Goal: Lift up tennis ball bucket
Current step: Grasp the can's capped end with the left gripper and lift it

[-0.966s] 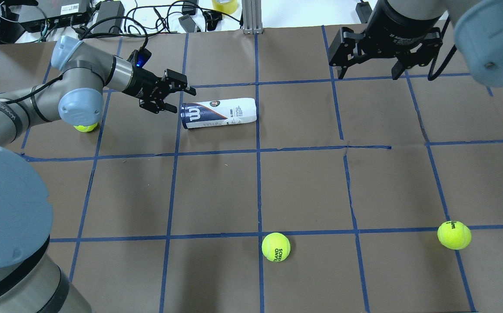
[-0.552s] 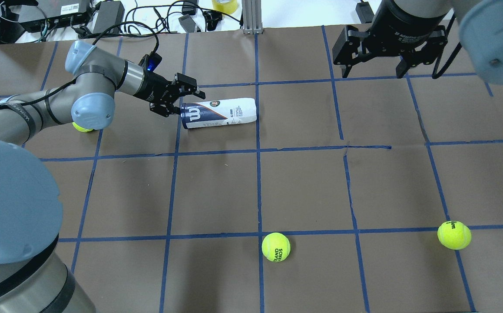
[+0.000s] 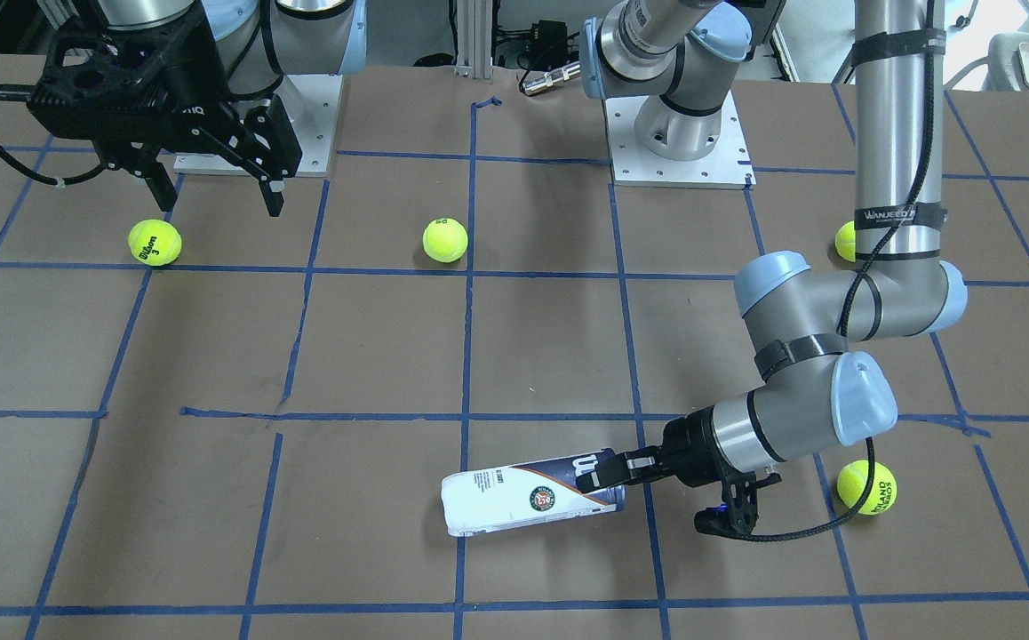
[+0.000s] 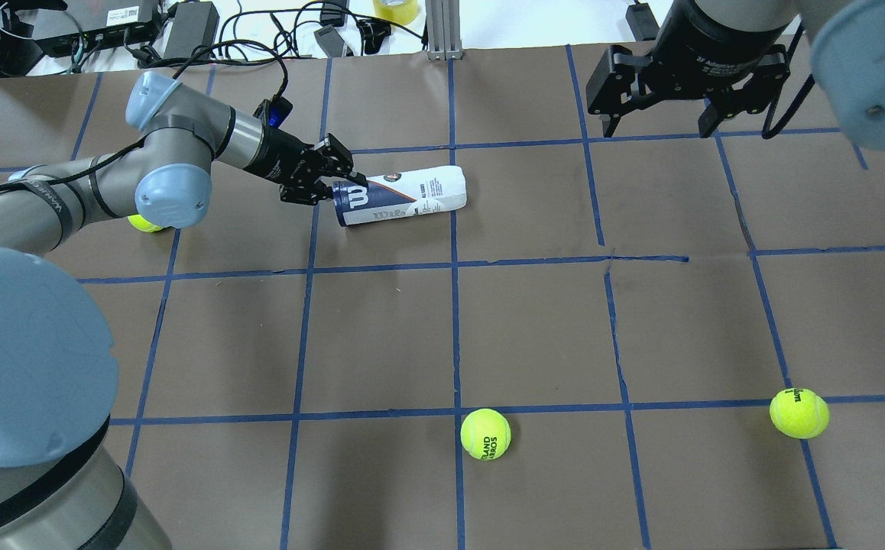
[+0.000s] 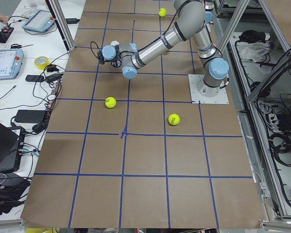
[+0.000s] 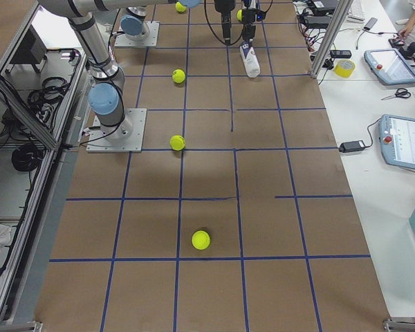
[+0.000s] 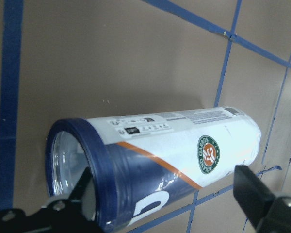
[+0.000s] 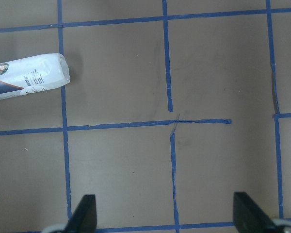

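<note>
You're at the grasp: the left hand [image 4: 339, 189], fingers apart, sits at the navy end of the tennis ball can [image 4: 404, 197], which lies near the bench's far edge. Next, close firmly and lift. The right hand [image 4: 656, 131] hangs spread.

So my left claw [image 4: 338, 189] is right up on the navy end of the tennis ball bucket [image 4: 412, 197] now, not hanging short of it like a second ago. The bucket sits a bit further to my right on the worktop [image 4: 534, 328], white end angled further away from me.
</note>
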### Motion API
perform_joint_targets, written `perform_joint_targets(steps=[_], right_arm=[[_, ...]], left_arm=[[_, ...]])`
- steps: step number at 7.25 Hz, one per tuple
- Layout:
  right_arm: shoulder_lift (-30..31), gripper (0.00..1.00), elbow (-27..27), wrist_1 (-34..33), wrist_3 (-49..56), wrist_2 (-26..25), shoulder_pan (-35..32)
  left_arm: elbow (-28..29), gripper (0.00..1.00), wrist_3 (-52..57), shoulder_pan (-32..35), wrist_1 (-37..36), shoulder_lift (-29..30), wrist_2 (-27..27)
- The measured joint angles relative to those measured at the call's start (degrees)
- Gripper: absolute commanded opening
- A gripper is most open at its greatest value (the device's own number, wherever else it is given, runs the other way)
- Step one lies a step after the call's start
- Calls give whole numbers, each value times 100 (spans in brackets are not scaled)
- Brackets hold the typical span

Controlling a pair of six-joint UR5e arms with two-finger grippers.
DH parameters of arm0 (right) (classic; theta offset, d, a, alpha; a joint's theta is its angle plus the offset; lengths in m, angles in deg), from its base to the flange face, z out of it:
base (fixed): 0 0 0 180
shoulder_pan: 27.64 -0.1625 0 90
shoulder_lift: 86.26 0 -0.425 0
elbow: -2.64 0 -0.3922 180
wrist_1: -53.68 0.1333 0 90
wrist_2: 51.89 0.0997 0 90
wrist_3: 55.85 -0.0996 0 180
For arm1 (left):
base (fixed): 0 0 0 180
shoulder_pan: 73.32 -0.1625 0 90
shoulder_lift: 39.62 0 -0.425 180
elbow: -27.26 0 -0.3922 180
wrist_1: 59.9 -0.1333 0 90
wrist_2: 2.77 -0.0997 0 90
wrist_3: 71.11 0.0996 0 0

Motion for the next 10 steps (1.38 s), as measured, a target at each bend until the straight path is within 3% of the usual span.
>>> perform_joint_targets(steps=[2,5,8,10], right_arm=[[8,100,-3,-2,-1,1,-5],[14,100,2,-5,-1,7,-6],[17,100,6,7,-1,8,-9],[22,100,3,17,0,8,-14]], left_arm=[[142,0,-604,13,-4,-177,-150],[801,0,-1307,80,275,-487,-799],[1747,0,-1402,476,1421,-578,-1846],[2103,0,-1385,926,1715,-564,-2911]])
